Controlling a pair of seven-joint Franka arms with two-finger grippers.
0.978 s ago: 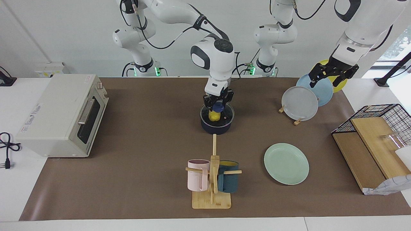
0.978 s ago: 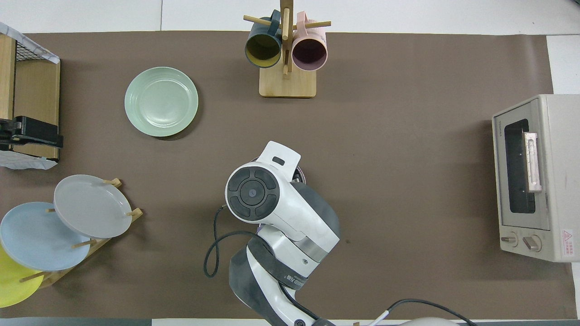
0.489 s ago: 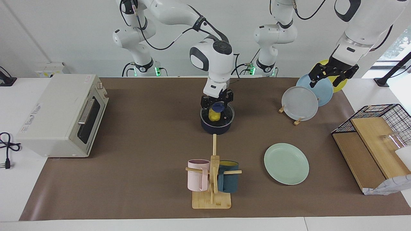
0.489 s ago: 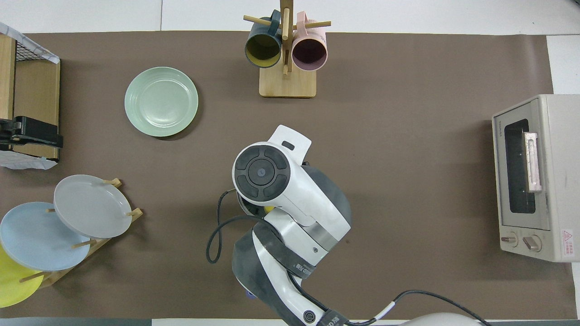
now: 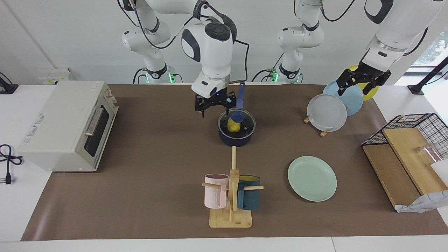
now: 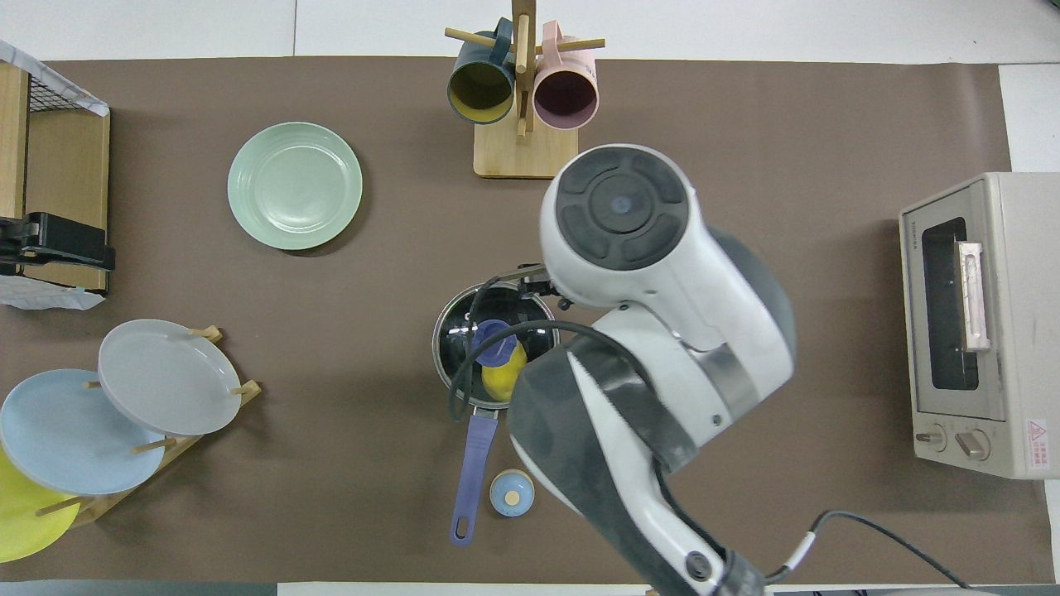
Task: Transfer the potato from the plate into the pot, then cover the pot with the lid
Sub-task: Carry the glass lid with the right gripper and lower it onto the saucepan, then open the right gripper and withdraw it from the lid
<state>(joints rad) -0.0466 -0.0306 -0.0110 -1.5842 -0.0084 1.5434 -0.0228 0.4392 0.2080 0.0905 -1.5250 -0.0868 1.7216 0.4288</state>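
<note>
The lid (image 5: 237, 122) sits flat on the pot (image 5: 236, 134), its blue knob up, and through the glass the potato (image 5: 233, 126) shows inside, so both steps look done. The plate (image 5: 312, 178) lies bare, farther from the robots than the pot and toward the left arm's end of the table. The right gripper (image 5: 214, 105) hangs over the mat just beside the pot, fingers spread wide and holding nothing, clear of the knob. The left gripper (image 5: 362, 81) waits over the upright plates (image 5: 327, 112) in their rack, fingers apart and empty.
</note>
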